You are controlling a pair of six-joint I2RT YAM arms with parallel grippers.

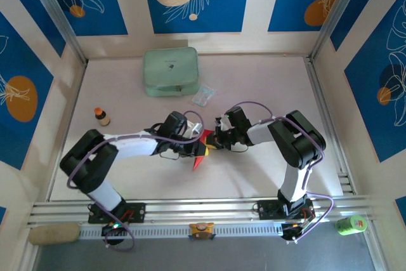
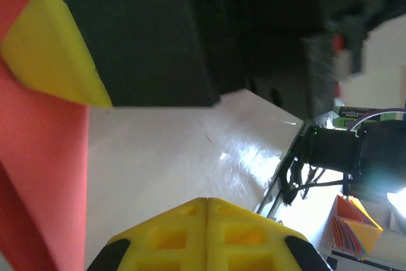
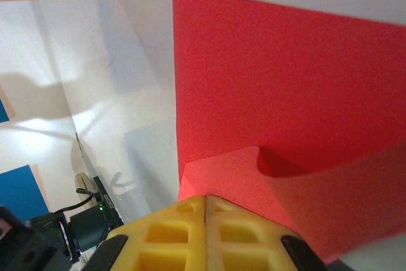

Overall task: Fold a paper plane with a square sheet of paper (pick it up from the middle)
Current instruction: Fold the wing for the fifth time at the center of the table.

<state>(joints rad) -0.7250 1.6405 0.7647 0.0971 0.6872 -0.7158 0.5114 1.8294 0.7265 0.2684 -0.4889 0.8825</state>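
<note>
The square sheet of paper (image 1: 198, 160) is bright red and partly folded. It lies mid-table between the two arms, one point toward the near edge. My right gripper (image 1: 211, 141) is shut, and in the right wrist view its tips (image 3: 205, 196) meet the corner of a raised flap of the sheet (image 3: 285, 80), which casts a shadow on the layer below. My left gripper (image 1: 200, 148) is shut beside it, with nothing showing between its jaws (image 2: 206, 200). In the left wrist view the paper (image 2: 38, 176) runs down the left, with a yellow finger of the right gripper (image 2: 51, 61) against it.
A pale green pouch (image 1: 170, 72) sits at the back of the table, with a small clear packet (image 1: 203, 95) in front of it. A small brown bottle (image 1: 101, 116) stands at the left. Metal rails (image 1: 203, 211) run along the near edge.
</note>
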